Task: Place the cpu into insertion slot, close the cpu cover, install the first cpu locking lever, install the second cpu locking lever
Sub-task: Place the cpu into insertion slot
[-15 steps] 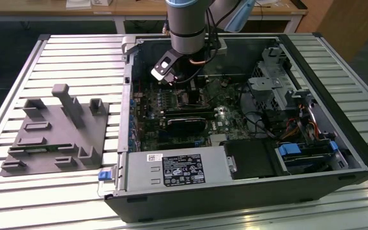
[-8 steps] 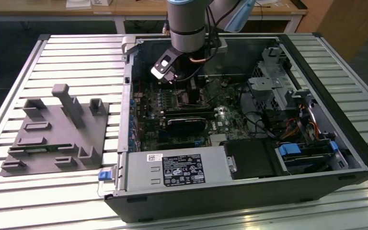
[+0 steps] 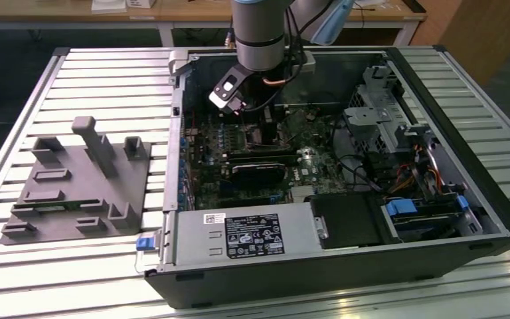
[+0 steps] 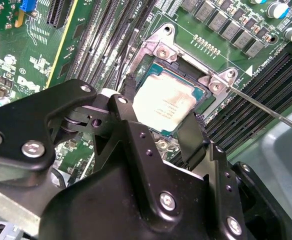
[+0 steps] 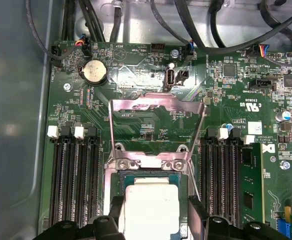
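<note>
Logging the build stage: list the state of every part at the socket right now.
cpu, lying in the insertion slot, uncovered.
cpu cover, swung open, clear of the slot.
locking lever, released, angled away from the slot.
gripper, low over the cpu.
computer case, side open.

cpu [image 4: 166,105] at insertion slot [image 4: 190,83], cover [image 5: 156,102] raised

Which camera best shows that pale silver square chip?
The second wrist view: the pale silver square chip shows nearly its whole top face. The first wrist view catches part of the chip; the exterior view leaves it too small to tell.
</note>
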You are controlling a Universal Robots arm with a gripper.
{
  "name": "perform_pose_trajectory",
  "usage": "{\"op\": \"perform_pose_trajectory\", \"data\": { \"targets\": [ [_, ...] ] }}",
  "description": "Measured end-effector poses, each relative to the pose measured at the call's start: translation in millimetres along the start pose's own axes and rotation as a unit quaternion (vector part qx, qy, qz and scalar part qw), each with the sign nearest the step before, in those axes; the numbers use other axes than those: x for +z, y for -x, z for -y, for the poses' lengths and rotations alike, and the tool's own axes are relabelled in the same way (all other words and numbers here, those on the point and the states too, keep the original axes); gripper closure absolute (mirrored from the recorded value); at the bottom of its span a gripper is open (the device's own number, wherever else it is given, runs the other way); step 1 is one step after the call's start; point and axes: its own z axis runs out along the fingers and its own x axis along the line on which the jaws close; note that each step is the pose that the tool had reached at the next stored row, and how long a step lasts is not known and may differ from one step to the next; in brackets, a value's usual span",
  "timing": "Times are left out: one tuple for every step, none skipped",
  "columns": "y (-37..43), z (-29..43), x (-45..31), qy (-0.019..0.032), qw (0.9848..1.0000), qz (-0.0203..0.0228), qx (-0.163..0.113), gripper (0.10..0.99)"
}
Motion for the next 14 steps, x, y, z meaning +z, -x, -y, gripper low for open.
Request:
{"op": "perform_pose_trajectory", "data": {
  "targets": [
    [0.0, 0.0, 0.0, 0.0000, 1.0000, 0.0000, 0.000, 0.475],
    [0.0, 0.0, 0.0, 0.0000, 1.0000, 0.0001, 0.000, 0.475],
    [0.0, 0.0, 0.0, 0.0000, 1.0000, 0.0001, 0.000, 0.475],
    [0.0, 0.0, 0.0, 0.0000, 1.0000, 0.0000, 0.000, 0.475],
    [0.0, 0.0, 0.0, 0.0000, 1.0000, 0.0000, 0.000, 0.475],
    [0.0, 0.0, 0.0, 0.0000, 1.0000, 0.0001, 0.000, 0.490],
    [0.0, 0.0, 0.0, 0.0000, 1.0000, 0.0000, 0.000, 0.553],
    [0.0, 0.0, 0.0, 0.0000, 1.0000, 0.0000, 0.000, 0.612],
    [0.0, 0.0, 0.0, 0.0000, 1.0000, 0.0001, 0.000, 0.671],
    [0.0, 0.0, 0.0, 0.0000, 1.0000, 0.0001, 0.000, 0.671],
    [0.0, 0.0, -0.1, 0.0000, 1.0000, 0.0001, 0.000, 0.729],
    [0.0, 0.0, -0.1, 0.0000, 1.0000, 0.0001, 0.000, 0.729],
    [0.0, 0.0, -0.1, 0.0000, 1.0000, 0.0001, 0.000, 0.729],
    [0.0, 0.0, -0.1, 0.0000, 1.0000, 0.0001, 0.000, 0.788]
  ]
}}
